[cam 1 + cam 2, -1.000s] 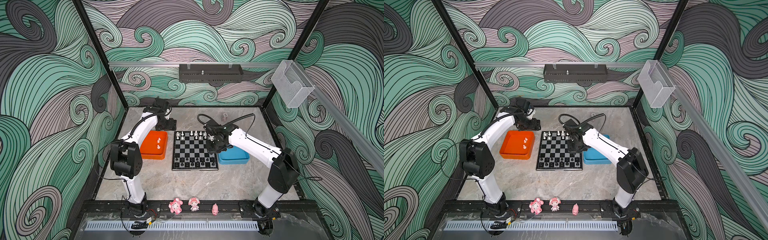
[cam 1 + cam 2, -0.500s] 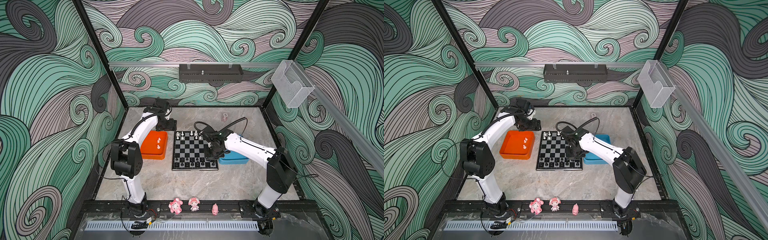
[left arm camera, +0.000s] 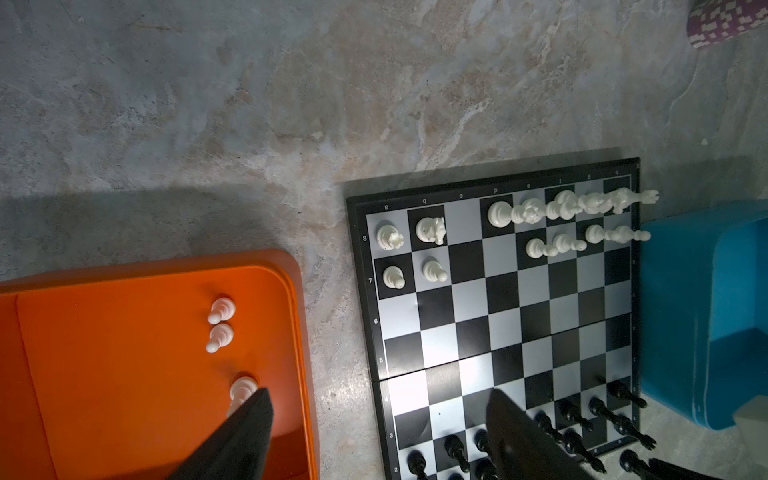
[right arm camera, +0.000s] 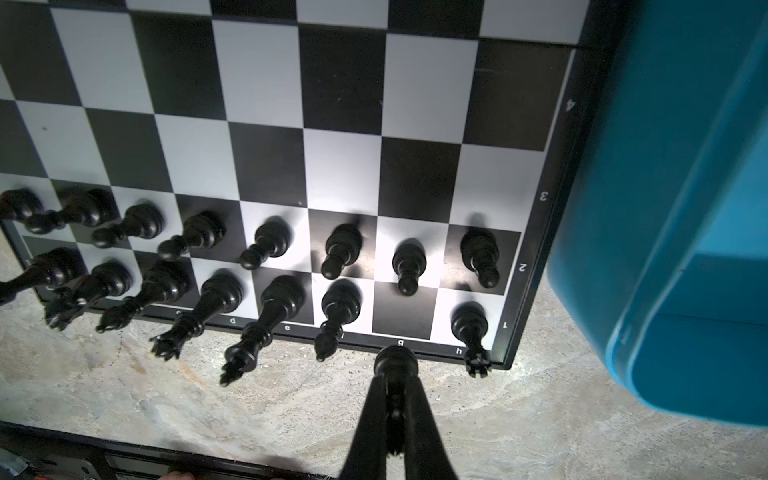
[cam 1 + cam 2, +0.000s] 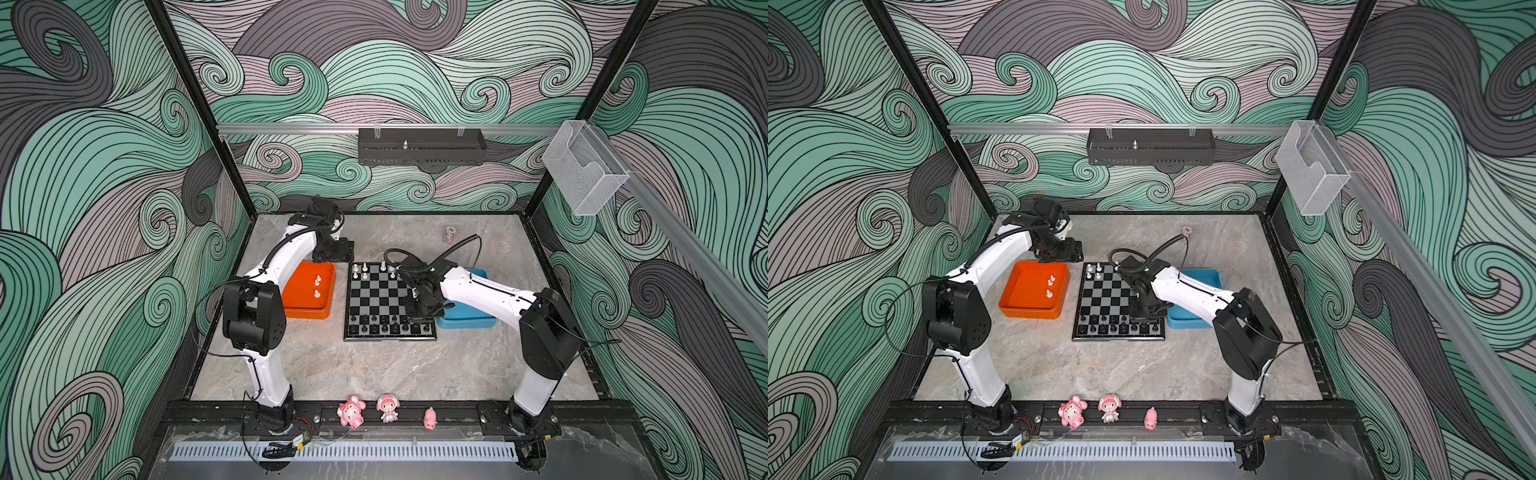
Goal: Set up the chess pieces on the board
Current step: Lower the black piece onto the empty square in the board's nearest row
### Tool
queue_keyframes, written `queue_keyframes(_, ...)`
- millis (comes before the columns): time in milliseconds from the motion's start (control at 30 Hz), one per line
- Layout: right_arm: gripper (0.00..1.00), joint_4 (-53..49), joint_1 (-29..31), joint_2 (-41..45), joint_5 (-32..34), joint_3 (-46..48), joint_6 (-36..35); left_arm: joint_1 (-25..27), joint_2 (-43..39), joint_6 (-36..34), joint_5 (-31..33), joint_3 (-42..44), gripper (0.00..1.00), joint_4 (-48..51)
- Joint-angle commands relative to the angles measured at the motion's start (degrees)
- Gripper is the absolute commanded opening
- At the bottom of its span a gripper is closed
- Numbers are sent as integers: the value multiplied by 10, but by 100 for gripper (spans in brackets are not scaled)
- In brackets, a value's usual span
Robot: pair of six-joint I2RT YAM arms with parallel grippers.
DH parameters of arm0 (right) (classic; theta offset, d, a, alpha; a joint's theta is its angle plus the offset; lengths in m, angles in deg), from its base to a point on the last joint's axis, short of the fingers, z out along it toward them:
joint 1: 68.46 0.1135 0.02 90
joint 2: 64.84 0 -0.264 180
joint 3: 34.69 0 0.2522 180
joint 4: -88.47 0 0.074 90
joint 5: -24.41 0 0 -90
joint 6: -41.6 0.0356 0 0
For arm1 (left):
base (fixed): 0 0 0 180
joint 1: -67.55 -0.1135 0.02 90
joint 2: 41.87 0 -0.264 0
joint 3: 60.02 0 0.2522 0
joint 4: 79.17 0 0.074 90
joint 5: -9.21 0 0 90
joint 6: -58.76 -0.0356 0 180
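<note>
Swirl-patterned walls (image 5: 104,208) enclose a marbled tabletop (image 5: 374,374) carrying the board (image 5: 376,297). The left gripper (image 3: 378,395) hangs open off the board's far left corner. The right gripper (image 4: 395,386) pinches a black piece (image 4: 395,359), perhaps a knight, above the board's near edge.

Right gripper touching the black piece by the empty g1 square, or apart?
Touching. The right wrist view shows the right gripper with its jaws pressed against both sides of the black piece, and no gap shows on either side.

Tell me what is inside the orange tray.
Three white pawns stand in the orange tray, toward its board side; the rest looks bare. The left arm overlaps its far outer corner in the top left view only, hiding that bit.
</note>
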State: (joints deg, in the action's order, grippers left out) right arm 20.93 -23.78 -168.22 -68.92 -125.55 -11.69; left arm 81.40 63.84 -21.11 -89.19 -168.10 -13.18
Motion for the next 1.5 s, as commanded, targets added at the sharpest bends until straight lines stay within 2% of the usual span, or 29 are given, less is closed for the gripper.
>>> queue_keyframes(0, 3, -5, 3, -17, 0, 3, 9, -5, 11, 8, -10, 0, 83, -2)
queue_keyframes(1467, 7, 0, 4, -41, 7, 2, 3, -5, 13, 8, -10, -1, 83, -2)
